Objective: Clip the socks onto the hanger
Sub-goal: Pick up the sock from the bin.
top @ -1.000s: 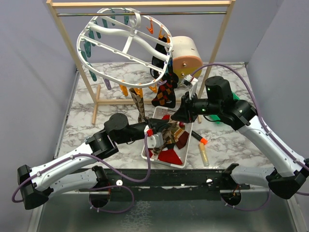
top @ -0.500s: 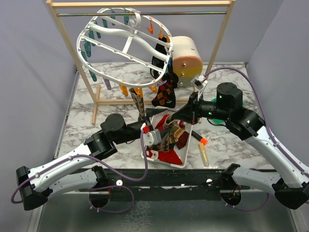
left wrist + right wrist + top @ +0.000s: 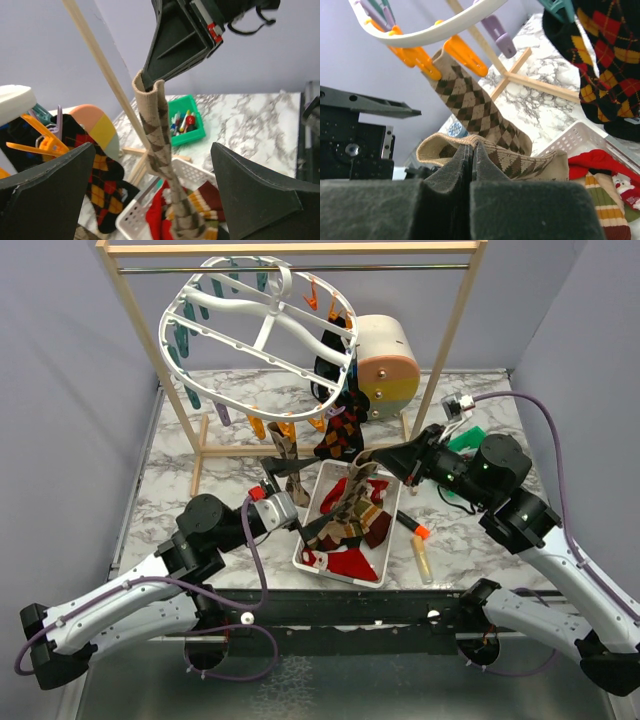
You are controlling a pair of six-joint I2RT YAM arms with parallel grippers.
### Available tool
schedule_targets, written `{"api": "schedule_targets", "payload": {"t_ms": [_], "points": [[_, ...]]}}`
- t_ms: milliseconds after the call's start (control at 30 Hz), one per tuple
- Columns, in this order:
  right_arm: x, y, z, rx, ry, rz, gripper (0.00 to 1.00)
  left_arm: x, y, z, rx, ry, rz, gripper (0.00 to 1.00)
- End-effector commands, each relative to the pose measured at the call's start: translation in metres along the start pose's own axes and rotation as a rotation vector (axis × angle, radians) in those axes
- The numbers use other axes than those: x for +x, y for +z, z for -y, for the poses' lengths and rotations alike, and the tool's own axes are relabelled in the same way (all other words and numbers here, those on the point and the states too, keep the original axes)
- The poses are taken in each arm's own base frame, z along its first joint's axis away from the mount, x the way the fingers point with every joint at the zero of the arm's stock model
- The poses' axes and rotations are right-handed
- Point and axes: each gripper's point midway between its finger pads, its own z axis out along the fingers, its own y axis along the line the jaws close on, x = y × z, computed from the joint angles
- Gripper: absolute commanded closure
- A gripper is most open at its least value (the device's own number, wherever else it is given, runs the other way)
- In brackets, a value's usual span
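Note:
The white oval hanger (image 3: 260,325) hangs from the rod with a tan argyle sock (image 3: 287,455) and a black-red argyle sock (image 3: 340,430) clipped to it. More socks lie in the white basket (image 3: 392,530). My right gripper (image 3: 380,458) is shut on the cuff of a second tan argyle sock (image 3: 530,162), which trails down into the basket. My left gripper (image 3: 300,500) stands open just left of the basket, its fingers (image 3: 45,185) either side of that hanging sock (image 3: 156,135) without touching it. In the right wrist view an orange clip (image 3: 462,55) on the hanger rim (image 3: 430,32) holds the first tan sock (image 3: 470,102).
A wooden rack (image 3: 450,330) carries the hanger. A cream cylinder (image 3: 385,355) sits behind the basket and a green bin (image 3: 465,438) of pens stands at the right. An orange-tipped marker (image 3: 412,527) and a yellowish tube (image 3: 424,560) lie right of the basket.
My left gripper has opened wide and drawn back to the left. My right gripper, shut on the tan sock, has pulled back to the right, stretching the sock up out of the basket.

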Motion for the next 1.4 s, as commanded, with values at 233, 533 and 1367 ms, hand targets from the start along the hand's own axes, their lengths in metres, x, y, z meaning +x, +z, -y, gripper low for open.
{"api": "schedule_targets", "payload": {"t_ms": [233,533,1367], "points": [[-0.022,0.004,0.007,0.049,0.103,0.134,0.99,-0.019,0.027,0.007,0.008,-0.292,0.08,0.04],[-0.022,0.003,0.011,0.08,0.148,0.14,0.99,-0.012,0.044,0.012,0.023,-0.371,0.066,0.01],[-0.021,-0.019,0.056,0.319,0.222,0.232,0.99,0.066,0.011,-0.05,-0.616,-0.883,0.014,0.01]]}}
